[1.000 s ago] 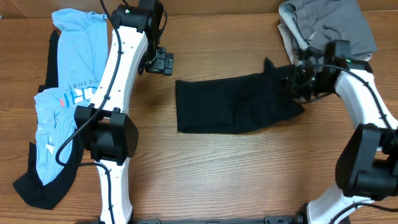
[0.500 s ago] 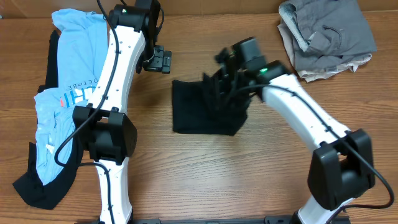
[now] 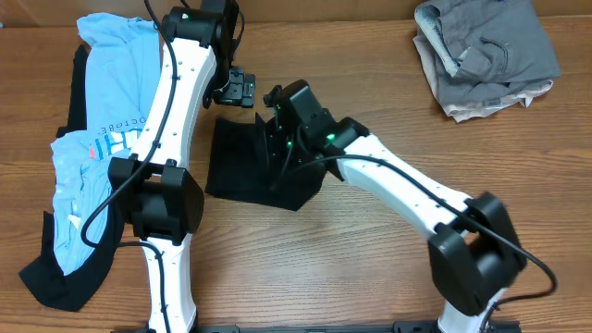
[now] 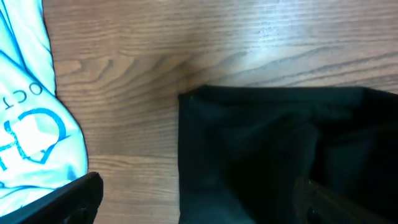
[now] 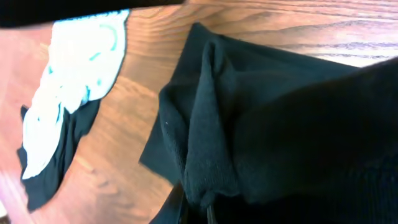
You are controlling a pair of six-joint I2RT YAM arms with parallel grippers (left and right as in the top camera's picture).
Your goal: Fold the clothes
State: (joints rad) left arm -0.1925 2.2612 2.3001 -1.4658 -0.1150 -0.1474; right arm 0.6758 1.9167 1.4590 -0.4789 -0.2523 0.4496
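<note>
1. Table (image 3: pixel 370 264) of brown wood carries everything, and both arms reach in toward its middle
2. Black shirt (image 3: pixel 236 166) lies just left of the middle, doubled into a rough block. Its right part is lifted and bunched above the flat layer
3. Blue tee (image 3: pixel 120 83) is spread at the far left over a darker piece, well apart from the fold. The grey pile (image 3: pixel 490 46) sits in the far right corner, and both seem to wait their turn
4. Right gripper (image 3: pixel 280 148) is clamped on a thick fold of the black shirt, and its wrist view shows cloth gathering into the jaws at the bottom edge. The step goes best if the pinched edge travels low and level, meets the shirt's left edge squarely, and is laid flat before release
5. Left gripper (image 3: pixel 238 91) hangs just beyond the shirt's far edge, fingers spread and holding nothing. It could pin that corner so the lower layer does not drag
</note>
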